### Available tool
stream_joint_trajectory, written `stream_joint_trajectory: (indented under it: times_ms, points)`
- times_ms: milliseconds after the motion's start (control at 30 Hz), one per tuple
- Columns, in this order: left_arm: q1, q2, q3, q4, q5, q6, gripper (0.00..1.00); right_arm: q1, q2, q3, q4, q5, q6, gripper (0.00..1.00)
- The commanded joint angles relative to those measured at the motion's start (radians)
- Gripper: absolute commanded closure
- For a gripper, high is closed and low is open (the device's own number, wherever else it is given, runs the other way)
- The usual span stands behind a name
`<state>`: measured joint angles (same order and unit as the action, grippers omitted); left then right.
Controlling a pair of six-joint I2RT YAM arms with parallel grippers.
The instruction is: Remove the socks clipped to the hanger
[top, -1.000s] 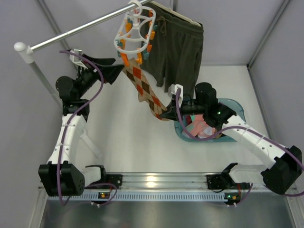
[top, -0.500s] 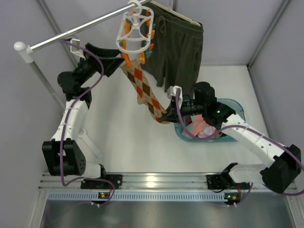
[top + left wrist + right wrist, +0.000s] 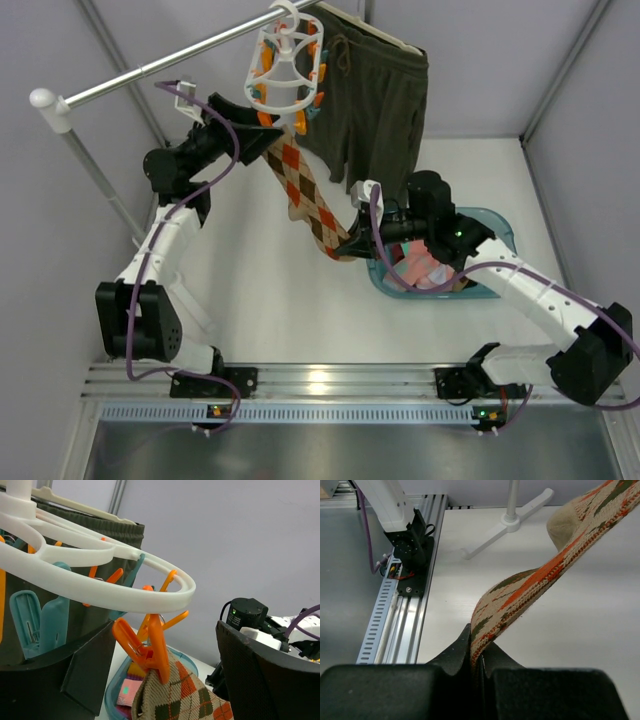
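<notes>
Pale lilac-grey wall panels (image 3: 40,40) close the space on the left, back and right, joined by slim grey metal corner struts (image 3: 558,75) at the upper right of the overhead view. A round silver clothes rail (image 3: 150,72) with a white ball end cap (image 3: 42,98) slants across the upper left on a thin upright post (image 3: 100,180), above the matte white table (image 3: 260,300). Along the bottom runs a slotted aluminium rail (image 3: 330,382) showing a bright glare spot, with a brushed steel sheet (image 3: 330,450) below it.

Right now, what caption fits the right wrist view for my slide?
Right gripper shut on the diamond-pattern sock, which rises slanting over the white table.
</notes>
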<state>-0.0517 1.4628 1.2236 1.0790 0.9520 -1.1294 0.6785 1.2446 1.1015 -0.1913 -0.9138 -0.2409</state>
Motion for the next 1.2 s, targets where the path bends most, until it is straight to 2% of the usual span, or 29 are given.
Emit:
stream_joint_trajectory:
  times_ms: [0, 233, 333, 400, 500, 567, 633, 667, 700, 800, 833, 867, 900, 933, 967, 1033, 1133, 1167]
  points:
    - [-0.01, 0.013, 0.048, 0.073, -0.009, 0.008, 0.17, 0.016, 0.015, 0.044, 0.007, -0.048, -0.014, 1.0]
    - [-0.01, 0.048, 0.066, 0.071, -0.024, 0.006, 0.37, 0.02, 0.019, 0.035, 0.012, -0.042, -0.023, 1.0]
    - [-0.01, 0.059, 0.085, 0.071, -0.03, 0.0, 0.53, 0.02, 0.035, 0.032, 0.006, -0.028, -0.032, 1.0]
    - [-0.01, 0.073, 0.093, 0.071, -0.033, -0.006, 0.75, 0.02, 0.039, 0.026, 0.003, -0.027, -0.034, 1.0]
    - [-0.01, 0.087, 0.1, 0.071, -0.035, -0.02, 0.93, 0.02, 0.016, -0.02, 0.027, -0.008, -0.017, 1.0]
    - [-0.01, 0.087, 0.094, 0.071, -0.036, -0.02, 1.0, 0.02, -0.011, -0.083, 0.059, 0.032, 0.003, 1.0]
    - [-0.01, 0.082, 0.09, 0.071, -0.039, -0.017, 1.0, 0.018, -0.059, -0.147, 0.082, 0.065, 0.02, 1.0]
    - [-0.008, 0.079, 0.085, 0.071, -0.041, -0.017, 0.96, 0.019, -0.101, -0.169, 0.11, 0.117, 0.05, 1.0]
    - [-0.01, 0.067, 0.065, 0.071, -0.048, -0.015, 0.71, 0.016, -0.128, -0.189, 0.125, 0.16, 0.07, 1.0]
    - [-0.01, 0.03, -0.02, 0.073, -0.062, 0.008, 0.53, 0.015, -0.276, -0.287, 0.182, 0.421, 0.173, 1.0]
    - [-0.01, -0.005, -0.047, 0.071, -0.08, 0.029, 0.32, 0.016, -0.318, -0.313, 0.211, 0.519, 0.21, 1.0]
    - [-0.008, -0.024, -0.073, 0.07, -0.088, 0.039, 0.27, 0.016, -0.392, -0.359, 0.214, 0.693, 0.288, 1.0]
    - [-0.008, -0.041, -0.126, 0.058, -0.096, 0.065, 0.22, 0.013, -0.425, -0.373, 0.195, 0.763, 0.32, 1.0]
    - [-0.008, -0.088, -0.151, 0.033, -0.12, 0.083, 0.02, 0.006, -0.45, -0.385, 0.159, 0.833, 0.354, 1.0]
    - [-0.008, -0.113, -0.182, -0.026, -0.14, 0.104, 0.02, 0.003, -0.483, -0.381, 0.132, 0.942, 0.409, 1.0]
    - [-0.008, -0.198, -0.266, -0.082, -0.201, 0.16, 0.02, -0.016, -0.494, -0.355, 0.04, 0.987, 0.44, 1.0]
    - [-0.008, -0.295, -0.37, -0.278, -0.281, 0.236, 0.02, -0.036, -0.487, -0.313, -0.057, 1.056, 0.483, 1.0]
    - [-0.008, -0.371, -0.386, -0.348, -0.358, 0.256, 0.01, -0.037, -0.485, -0.308, -0.078, 1.097, 0.506, 1.0]
